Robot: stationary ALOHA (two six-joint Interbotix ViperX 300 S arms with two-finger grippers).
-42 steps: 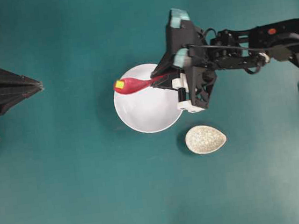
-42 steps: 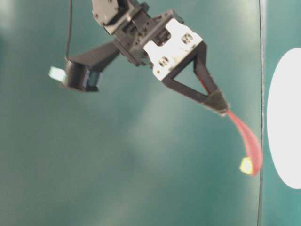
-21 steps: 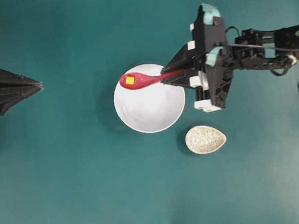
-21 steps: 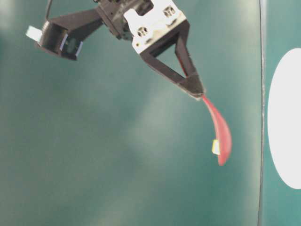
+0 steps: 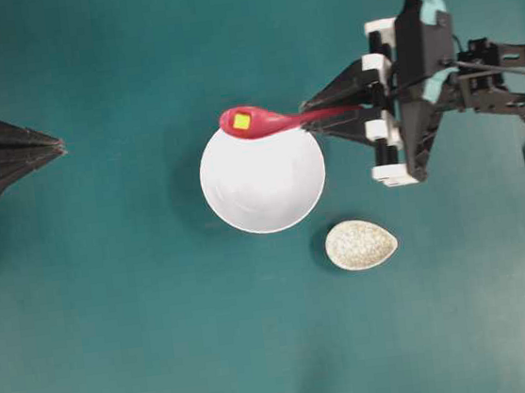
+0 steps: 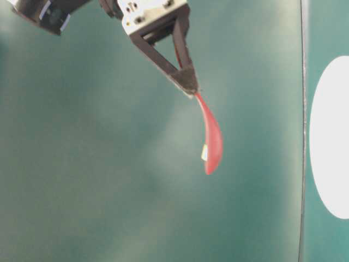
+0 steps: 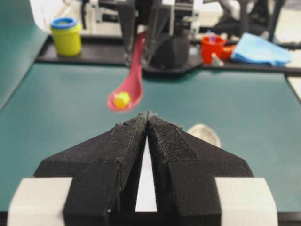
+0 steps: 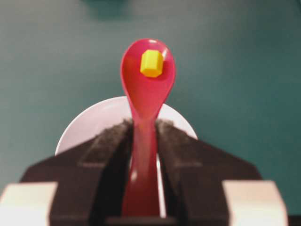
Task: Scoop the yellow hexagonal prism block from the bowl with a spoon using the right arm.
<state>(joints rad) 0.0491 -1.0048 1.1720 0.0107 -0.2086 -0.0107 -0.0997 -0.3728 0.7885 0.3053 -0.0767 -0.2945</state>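
A small speckled teardrop dish (image 5: 361, 244) sits on the teal desk (image 5: 146, 342) just below and to the right of the bowl (image 5: 262, 179), apart from it. In the left wrist view, the far edge of the desk carries a yellow jar with a blue lid (image 7: 66, 36), an orange-red cup (image 7: 214, 48) and a blue cloth (image 7: 261, 50), all well away from the work. Nothing lies between the spoon and the bowl.

The left claw (image 5: 55, 144) is held up over the left side of the desk, its jaws pressed together, pointing toward the bowl but well apart from it.

The right claw (image 5: 315, 119) is clamped on the handle of the spoon (image 5: 273, 120), which is glossy pinkish-red with an oval scoop. The spoon is held roughly level in the air, its scoop over the upper rim of the bowl in the overhead view. The yellow hexagonal prism block (image 5: 241, 120) sits inside the scoop, near its middle; it is bright yellow, six-sided, and much smaller than the scoop. The bowl is plain white, round, and holds nothing else visible.
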